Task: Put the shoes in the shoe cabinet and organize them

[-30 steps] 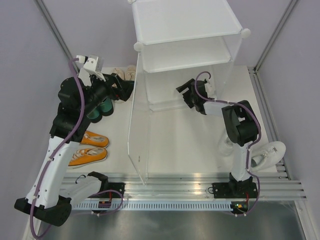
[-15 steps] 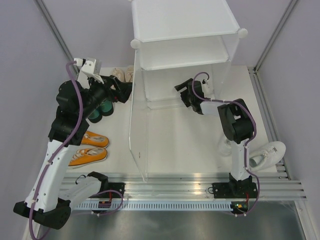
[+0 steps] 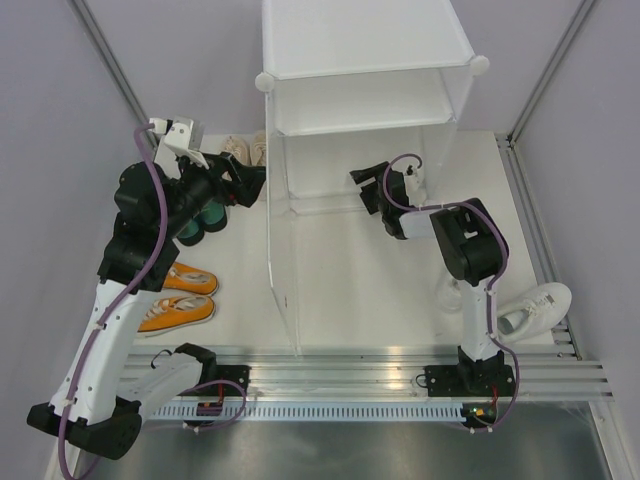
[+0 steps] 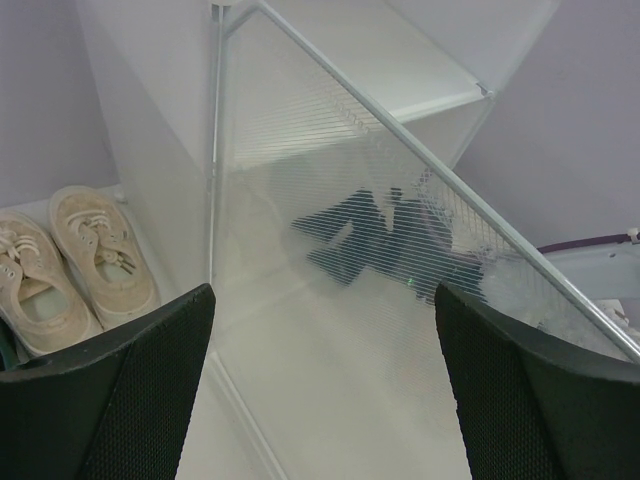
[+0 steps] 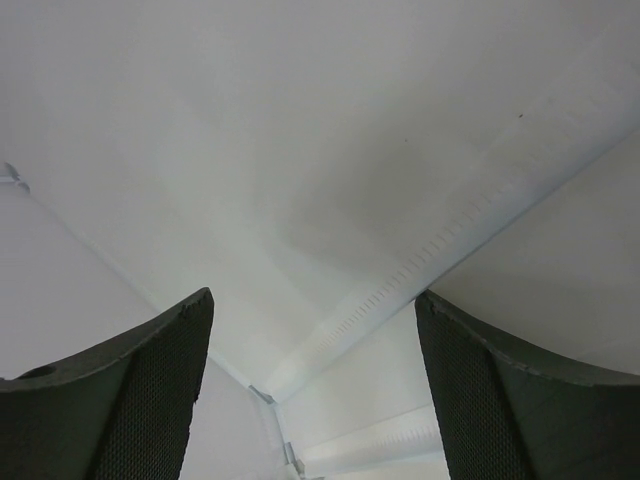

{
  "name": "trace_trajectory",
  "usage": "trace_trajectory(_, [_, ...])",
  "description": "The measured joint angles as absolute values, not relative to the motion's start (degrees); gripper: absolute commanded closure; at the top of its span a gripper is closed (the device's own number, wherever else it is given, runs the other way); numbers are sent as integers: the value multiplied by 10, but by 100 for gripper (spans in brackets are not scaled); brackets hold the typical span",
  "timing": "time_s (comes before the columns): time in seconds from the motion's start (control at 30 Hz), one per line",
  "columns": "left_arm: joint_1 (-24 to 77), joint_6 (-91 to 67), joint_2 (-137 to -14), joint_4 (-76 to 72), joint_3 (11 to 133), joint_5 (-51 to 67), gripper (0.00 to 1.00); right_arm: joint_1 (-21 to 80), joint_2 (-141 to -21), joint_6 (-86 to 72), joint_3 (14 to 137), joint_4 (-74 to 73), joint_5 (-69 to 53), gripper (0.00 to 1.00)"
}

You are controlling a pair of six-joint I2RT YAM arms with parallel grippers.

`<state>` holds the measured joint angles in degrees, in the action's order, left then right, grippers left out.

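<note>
To the right of the shoe cabinet (image 3: 360,40), near its front, you have two white sneakers (image 3: 537,305) on the table. The orange sneakers (image 3: 178,313) lie side by side to its left. Further back on that side stand the dark green heels (image 3: 205,215). Your left gripper (image 3: 250,180) hovers just beside the cabinet's left panel, spread wide and empty. Your right gripper (image 3: 362,186) is inside the cabinet, also spread and empty. The cream sneakers (image 4: 100,260) sit by its back left corner.
</note>
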<state>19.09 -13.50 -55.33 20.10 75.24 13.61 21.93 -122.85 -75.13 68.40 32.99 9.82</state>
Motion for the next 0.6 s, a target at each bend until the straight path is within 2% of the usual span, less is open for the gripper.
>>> trace_trajectory(0.2, [191,-135,-553,201,748,136,7,220,-1241,-778,677,371,109,19])
trace_trajectory(0.6, [191,-135,-553,201,746,136,7,216,-1247,-786,610,566,131,25])
